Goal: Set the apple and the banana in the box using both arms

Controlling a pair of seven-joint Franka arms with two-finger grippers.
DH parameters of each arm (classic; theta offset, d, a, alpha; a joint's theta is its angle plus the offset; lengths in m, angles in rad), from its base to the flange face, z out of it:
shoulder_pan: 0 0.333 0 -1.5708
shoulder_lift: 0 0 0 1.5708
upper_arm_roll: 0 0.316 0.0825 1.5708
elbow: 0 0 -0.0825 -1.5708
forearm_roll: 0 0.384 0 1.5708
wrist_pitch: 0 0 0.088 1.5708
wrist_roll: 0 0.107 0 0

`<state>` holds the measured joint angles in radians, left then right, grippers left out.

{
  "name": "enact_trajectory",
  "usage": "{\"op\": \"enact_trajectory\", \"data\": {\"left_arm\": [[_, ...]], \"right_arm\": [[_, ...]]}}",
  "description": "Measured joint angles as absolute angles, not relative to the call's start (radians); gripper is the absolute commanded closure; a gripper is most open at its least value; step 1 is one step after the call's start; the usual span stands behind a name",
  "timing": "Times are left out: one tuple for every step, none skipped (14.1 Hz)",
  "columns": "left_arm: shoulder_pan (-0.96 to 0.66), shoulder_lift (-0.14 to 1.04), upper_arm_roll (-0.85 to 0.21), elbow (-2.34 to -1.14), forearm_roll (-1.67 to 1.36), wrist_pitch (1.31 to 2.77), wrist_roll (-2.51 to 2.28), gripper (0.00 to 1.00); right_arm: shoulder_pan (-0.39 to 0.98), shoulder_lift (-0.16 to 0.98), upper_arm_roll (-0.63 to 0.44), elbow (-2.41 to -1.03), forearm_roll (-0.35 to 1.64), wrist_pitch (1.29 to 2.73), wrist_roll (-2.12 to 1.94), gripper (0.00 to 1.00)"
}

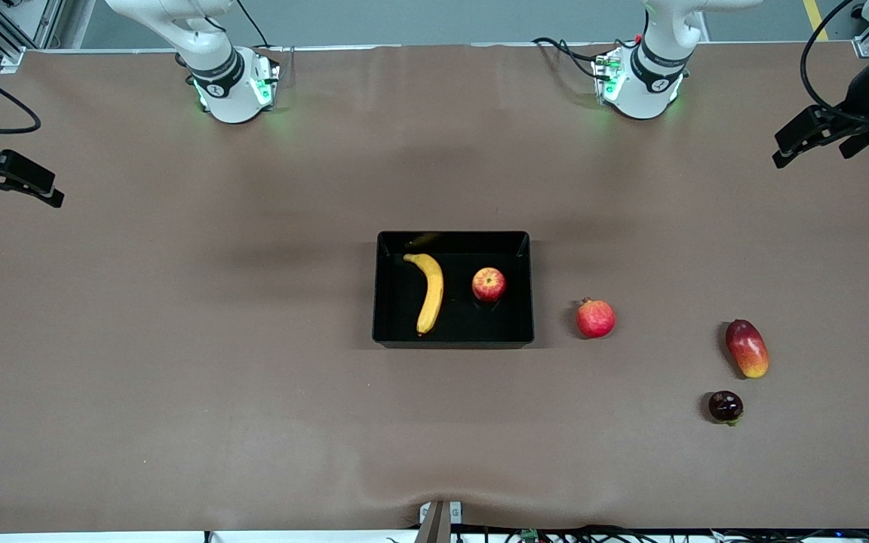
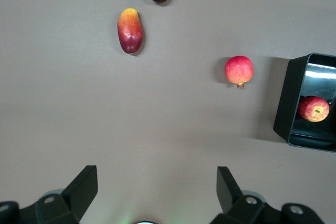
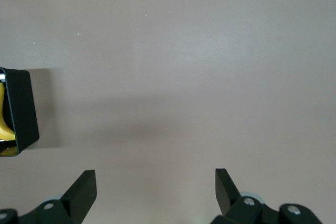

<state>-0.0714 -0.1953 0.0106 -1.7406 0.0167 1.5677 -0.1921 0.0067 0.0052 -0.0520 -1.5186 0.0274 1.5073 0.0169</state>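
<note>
- Two fruits named in the task already lie inside the box (image 1: 452,337), so as far as the front view shows, the placing looks done and nothing seems left but for the arms to stay clear.
- Right gripper (image 1: 23,185) hangs over bare table toward the right arm's end, well apart from the box; its fingers (image 3: 84,188) are spread wide with nothing between them, and this arm waits.
- Right wrist view shows only brown table (image 3: 199,66) and one end wall of the box with a sliver of yellow inside it.
- Banana (image 1: 429,292) lies flat on the box floor, in the half toward the right arm's end, its length running from the box's wall nearest the robots toward the wall nearest the front camera.
- Apple (image 1: 489,284) sits on the box floor beside the banana, in the half toward the left arm's end, apart from the banana and short of the walls.
- Just beside the box, toward the left arm's end, a pink-red round fruit with a crown tip (image 1: 595,318) rests on the table; it is not part of the task.
- Farther from the box on that same end lie a red-yellow mango (image 1: 747,348) and a small dark round fruit (image 1: 725,406), both nearer the front camera than the box.
- Left gripper (image 1: 819,134) hangs over the table at the left arm's end, well apart from the box; its fingers (image 2: 230,184) are spread and empty.
</note>
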Motion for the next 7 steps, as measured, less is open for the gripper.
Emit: {"op": "enact_trajectory", "data": {"left_arm": [[-0.074, -0.187, 0.011, -1.724, 0.017, 1.558, -0.192, 0.0], [-0.078, -0.176, 0.011, -1.704, 0.017, 1.541, -0.192, 0.0], [-0.081, -0.163, 0.011, -1.686, 0.017, 1.525, -0.192, 0.0], [-0.083, -0.151, 0.011, -1.674, 0.017, 1.515, -0.192, 0.0], [-0.084, -0.14, 0.011, -1.667, 0.017, 1.507, -0.192, 0.0], [-0.084, -0.132, 0.011, -1.663, 0.017, 1.503, -0.192, 0.0], [-0.084, -0.124, 0.011, -1.661, 0.017, 1.5, -0.192, 0.0]], "right_arm": [[0.007, 0.006, -0.052, -1.519, 0.027, 1.507, 0.017, 0.0], [0.007, 0.006, -0.052, -1.519, 0.027, 1.508, 0.017, 0.0], [0.007, 0.006, -0.052, -1.519, 0.027, 1.508, 0.017, 0.0], [0.007, 0.006, -0.052, -1.519, 0.027, 1.508, 0.017, 0.0], [0.007, 0.006, -0.052, -1.519, 0.027, 1.509, 0.017, 0.0], [0.007, 0.006, -0.052, -1.519, 0.027, 1.509, 0.017, 0.0], [0.007, 0.007, -0.052, -1.519, 0.027, 1.509, 0.017, 0.0]]}}
